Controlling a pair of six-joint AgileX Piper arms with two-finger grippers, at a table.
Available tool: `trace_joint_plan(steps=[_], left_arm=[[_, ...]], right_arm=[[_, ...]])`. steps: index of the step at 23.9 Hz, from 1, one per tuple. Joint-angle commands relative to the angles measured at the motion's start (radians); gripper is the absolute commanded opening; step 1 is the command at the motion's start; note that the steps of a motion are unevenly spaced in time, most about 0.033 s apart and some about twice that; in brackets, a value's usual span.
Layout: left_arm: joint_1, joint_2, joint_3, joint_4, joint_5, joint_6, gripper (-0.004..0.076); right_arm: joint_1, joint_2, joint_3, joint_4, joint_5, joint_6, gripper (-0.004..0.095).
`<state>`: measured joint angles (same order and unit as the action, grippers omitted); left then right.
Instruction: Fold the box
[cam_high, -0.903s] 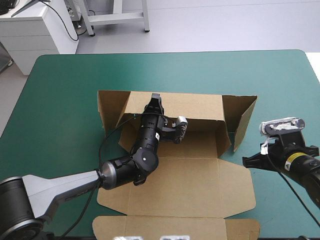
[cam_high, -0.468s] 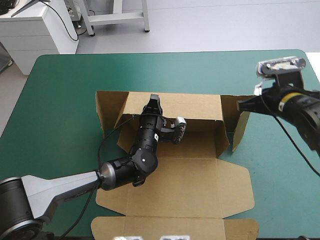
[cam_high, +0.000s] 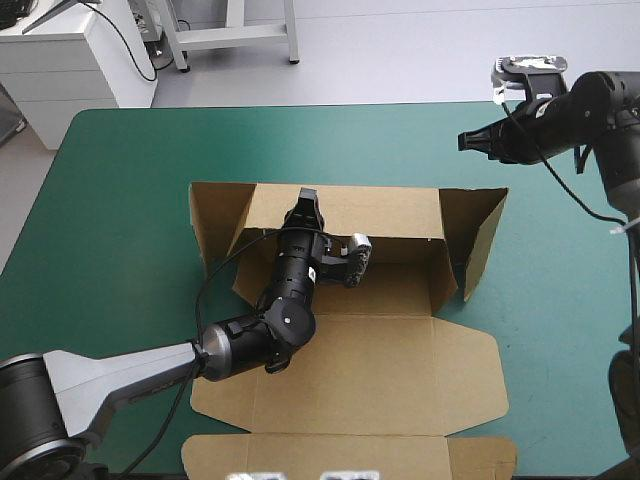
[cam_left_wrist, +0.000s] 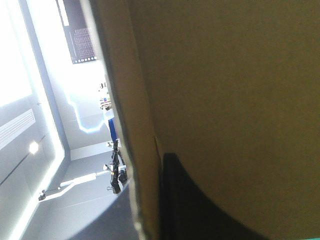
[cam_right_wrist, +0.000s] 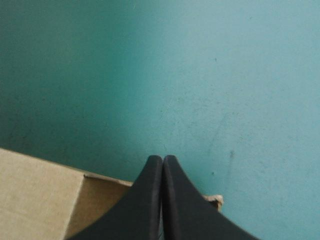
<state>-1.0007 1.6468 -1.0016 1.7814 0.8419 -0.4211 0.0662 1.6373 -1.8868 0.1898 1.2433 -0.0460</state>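
Closure of the left end effector (cam_high: 308, 198) is only half visible. It sits clamped on the rim of the raised back wall of the brown box (cam_high: 400, 370), yet its wrist view shows just one black finger (cam_left_wrist: 200, 210) against the board, the other hidden behind the wall's edge. The right end effector (cam_right_wrist: 162, 167) is pressed together into one pointed arch and holds nothing. It hangs over the teal-green bench (cam_high: 120, 200), beyond the box's far right corner and apart from it.

The box lies mid-bench, base and lid flat, back wall and right end flap upright. Its near edge is cut off in the high view, and the left arm covers part of the base.

Just before, the right end effector was at the right flap's top edge, and earlier still low beside the box's right side. The left arm and the box have hardly changed.
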Motion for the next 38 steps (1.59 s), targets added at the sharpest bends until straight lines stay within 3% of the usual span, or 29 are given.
trace_joint_plan(steps=[1,14,28,33,38], left_arm=[[0.001,-0.028,-0.004,0.007,0.043,0.015,-0.0008],[0.001,-0.028,-0.004,0.007,0.043,0.015,-0.0008],[0.001,-0.027,-0.004,0.006,0.044,0.015,-0.0008],[0.001,-0.027,-0.004,0.006,0.044,0.015,-0.0008],[0.001,-0.027,-0.004,0.006,0.044,0.015,-0.0008]], right_arm=[[-0.036,0.030,-0.055,0.095,0.002,-0.036,-0.0019],[-0.038,0.133,0.029,0.159,0.002,-0.102,-0.0019],[-0.044,-0.151,0.443,0.176,-0.002,-0.256,-0.0021],[-0.044,-0.253,0.590,0.234,-0.160,-0.302,-0.0021],[-0.044,-0.378,0.786,0.358,-0.365,-0.464,-0.0020]])
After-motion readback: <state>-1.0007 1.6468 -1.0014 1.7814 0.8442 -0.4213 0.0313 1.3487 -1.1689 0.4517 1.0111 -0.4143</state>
